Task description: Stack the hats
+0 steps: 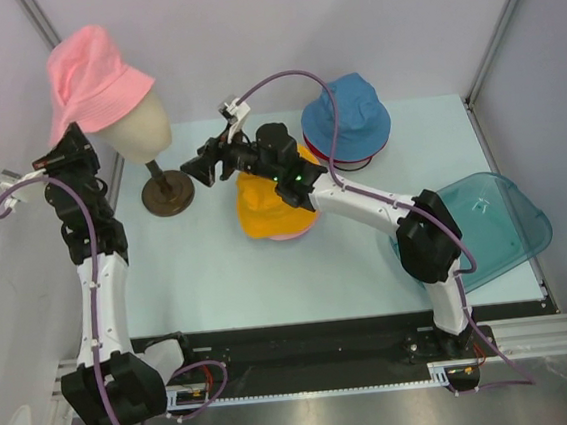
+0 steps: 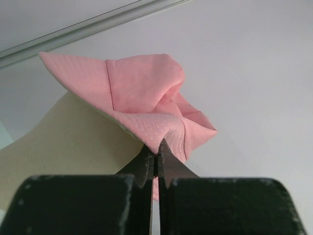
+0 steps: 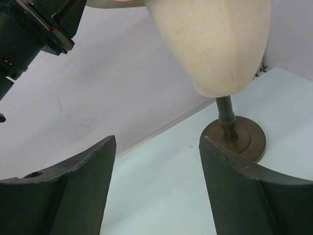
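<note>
A pink hat (image 1: 93, 80) sits on the beige mannequin head (image 1: 138, 124) at the back left. My left gripper (image 1: 72, 135) is shut on the hat's brim, and the left wrist view shows the pink hat (image 2: 142, 93) pinched between the fingertips (image 2: 145, 159). An orange hat (image 1: 263, 209) lies mid-table on a pink one. A blue hat (image 1: 346, 114) sits on a red hat (image 1: 344, 162) at the back right. My right gripper (image 1: 195, 170) is open and empty, above the table between the orange hat and the mannequin stand (image 1: 167, 192). No lilac hat shows.
A translucent teal tray (image 1: 490, 223) lies at the right edge. The mannequin head (image 3: 215, 44) and its brown base (image 3: 236, 137) show ahead of the right gripper (image 3: 156, 147). White walls close in the back and sides.
</note>
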Available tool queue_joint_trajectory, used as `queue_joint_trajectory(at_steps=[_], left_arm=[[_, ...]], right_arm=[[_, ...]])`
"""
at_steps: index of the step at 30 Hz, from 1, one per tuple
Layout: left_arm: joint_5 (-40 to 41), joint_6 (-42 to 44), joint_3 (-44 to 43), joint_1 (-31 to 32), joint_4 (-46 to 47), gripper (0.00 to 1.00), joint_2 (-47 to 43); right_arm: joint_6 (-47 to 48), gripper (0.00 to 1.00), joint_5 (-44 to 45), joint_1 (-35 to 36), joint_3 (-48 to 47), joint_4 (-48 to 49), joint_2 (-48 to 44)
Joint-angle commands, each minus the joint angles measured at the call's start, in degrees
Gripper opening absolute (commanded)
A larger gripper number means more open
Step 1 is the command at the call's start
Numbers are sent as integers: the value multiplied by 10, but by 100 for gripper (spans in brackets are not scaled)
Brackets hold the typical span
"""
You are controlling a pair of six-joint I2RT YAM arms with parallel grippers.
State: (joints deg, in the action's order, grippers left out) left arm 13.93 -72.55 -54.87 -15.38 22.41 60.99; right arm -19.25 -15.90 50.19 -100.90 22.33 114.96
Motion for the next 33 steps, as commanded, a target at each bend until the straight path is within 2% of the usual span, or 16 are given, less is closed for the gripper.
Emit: queue_joint_trajectory(at_steps=[1, 5, 15, 21, 25, 28, 33], left_arm=[[-3, 11, 3, 4, -14, 0, -27], [-54, 13, 19, 10, -44, 0, -21], [-56, 65, 75, 22, -56, 0, -37], [-101, 106, 61, 30, -83, 0, 0], [-100, 127, 63, 36, -106, 0, 3], [-95, 143, 60, 36, -127, 0, -4], [-132, 167, 50, 37, -121, 0, -5]], right_arm=[[17, 74, 9, 9, 7, 21, -41], [14, 74, 13, 10, 7, 23, -42], [26, 74, 38, 6, 4, 16, -51], [24, 74, 41, 10, 9, 16, -55], [29, 74, 48, 9, 6, 20, -49], [18, 74, 58, -2, -24, 32, -25], [-25, 74, 85, -21, -137, 93, 53]])
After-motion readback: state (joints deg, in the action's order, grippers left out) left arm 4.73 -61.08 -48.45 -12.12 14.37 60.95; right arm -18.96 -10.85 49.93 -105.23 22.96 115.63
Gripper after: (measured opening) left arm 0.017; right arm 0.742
